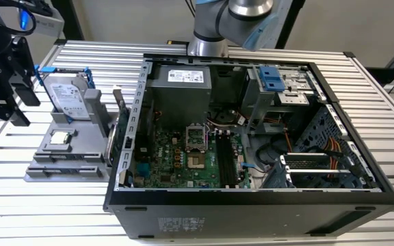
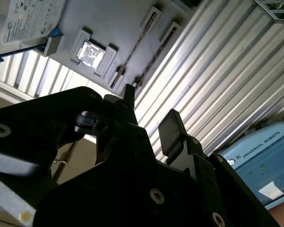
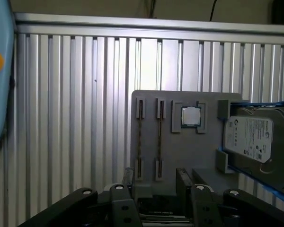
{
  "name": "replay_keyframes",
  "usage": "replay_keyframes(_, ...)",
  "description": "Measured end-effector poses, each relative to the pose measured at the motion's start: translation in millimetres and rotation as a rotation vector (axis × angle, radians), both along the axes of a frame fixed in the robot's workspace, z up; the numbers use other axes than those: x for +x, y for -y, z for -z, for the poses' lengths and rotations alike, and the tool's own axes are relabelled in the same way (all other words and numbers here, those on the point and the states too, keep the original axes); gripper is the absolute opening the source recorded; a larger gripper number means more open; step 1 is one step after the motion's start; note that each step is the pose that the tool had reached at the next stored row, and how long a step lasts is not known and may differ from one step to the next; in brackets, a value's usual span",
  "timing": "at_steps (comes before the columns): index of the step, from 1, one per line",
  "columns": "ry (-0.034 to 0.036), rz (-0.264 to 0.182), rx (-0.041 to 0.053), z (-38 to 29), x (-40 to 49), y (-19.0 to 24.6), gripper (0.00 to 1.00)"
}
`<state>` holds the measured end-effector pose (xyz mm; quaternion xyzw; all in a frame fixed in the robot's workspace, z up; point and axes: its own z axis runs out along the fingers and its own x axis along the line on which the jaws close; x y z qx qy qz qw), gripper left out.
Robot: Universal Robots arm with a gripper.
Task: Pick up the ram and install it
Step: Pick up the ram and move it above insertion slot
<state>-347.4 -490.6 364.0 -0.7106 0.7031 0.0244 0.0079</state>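
The ribbed aluminium table [image 1: 378, 120] had open slats along every edge, with most room at the exterior view's left and along the near edge. The black steel computer case [image 1: 252, 200] lay open on its side at the table's centre. A flat grey moulded fixture [image 3: 189, 156] sat just beside the case, toward the table's left edge in the exterior view. It carried a silver hard drive [image 3: 255, 137] in a blue frame. The black gripper [image 3: 156, 189] hung above the fixture's edge, its fingers [image 3: 183, 178] spread apart and empty. The ram [image 3: 140, 137], a thin dark stick on edge, stood in a fixture slot beside a second like stick, near the fingers but untouched. A small square silver processor [image 3: 190, 117] lay between sticks and drive.
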Motion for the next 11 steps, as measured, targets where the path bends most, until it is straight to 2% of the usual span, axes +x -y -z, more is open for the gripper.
replay_keyframes(11, 0.0, 0.0, -0.0014, 6.6, 0.0, 0.0, 1.0)
